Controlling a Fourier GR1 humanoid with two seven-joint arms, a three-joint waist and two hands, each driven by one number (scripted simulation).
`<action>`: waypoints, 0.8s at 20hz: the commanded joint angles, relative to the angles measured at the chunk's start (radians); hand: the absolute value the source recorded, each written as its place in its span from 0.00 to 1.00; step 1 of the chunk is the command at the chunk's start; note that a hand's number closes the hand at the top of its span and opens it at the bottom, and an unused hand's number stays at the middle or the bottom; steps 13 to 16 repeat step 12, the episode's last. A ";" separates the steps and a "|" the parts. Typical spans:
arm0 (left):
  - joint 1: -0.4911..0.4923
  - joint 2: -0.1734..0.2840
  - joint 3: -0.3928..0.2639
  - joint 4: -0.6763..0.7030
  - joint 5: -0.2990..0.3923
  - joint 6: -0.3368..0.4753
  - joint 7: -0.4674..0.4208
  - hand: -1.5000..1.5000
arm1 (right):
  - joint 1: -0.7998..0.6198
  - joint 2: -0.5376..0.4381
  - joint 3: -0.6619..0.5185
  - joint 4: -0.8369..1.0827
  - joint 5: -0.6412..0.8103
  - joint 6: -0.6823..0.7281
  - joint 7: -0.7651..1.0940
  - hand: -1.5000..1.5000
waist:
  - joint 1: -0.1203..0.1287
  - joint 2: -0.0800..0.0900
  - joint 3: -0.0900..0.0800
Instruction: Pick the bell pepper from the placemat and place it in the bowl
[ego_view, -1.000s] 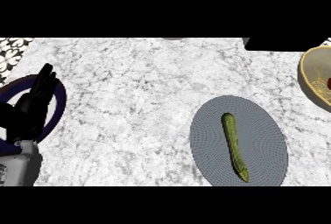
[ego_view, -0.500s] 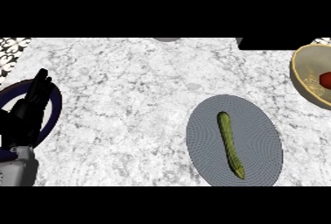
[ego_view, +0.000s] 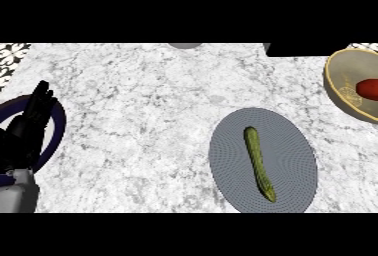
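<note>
Green vegetable (ego_view: 259, 162) lies on grey placemat (ego_view: 295, 150); bowl (ego_view: 347, 95) far right; left hand (ego_view: 26, 130) straight-fingered over dark plate (ego_view: 57, 125).

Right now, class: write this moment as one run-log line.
left hand: open, resting at left edge | right hand: unseen | long green vegetable: on placemat | red item: in bowl

A long green vegetable (ego_view: 259, 163) is seen on a grey placemat (ego_view: 295, 150), a red item (ego_view: 368, 88) in a tan bowl (ego_view: 341, 80), on white-and-grey marbled counter (ego_view: 148, 100).
</note>
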 joint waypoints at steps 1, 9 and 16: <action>0.045 -0.019 -0.013 -0.048 -0.007 0.005 0.004 0.50 | 0.156 -0.018 -0.051 -0.138 -0.101 0.149 0.028 0.00 | -0.004 -0.004 -0.001; -0.015 -0.032 -0.013 -0.003 -0.012 0.016 0.023 0.50 | 0.439 0.136 -0.175 -0.478 -0.321 0.371 0.046 0.00 | -0.006 0.001 -0.001; -0.027 -0.012 0.011 0.018 0.002 -0.010 -0.014 0.50 | 0.490 0.169 -0.183 -0.617 -0.377 0.390 0.090 0.00 | 0.008 0.004 -0.001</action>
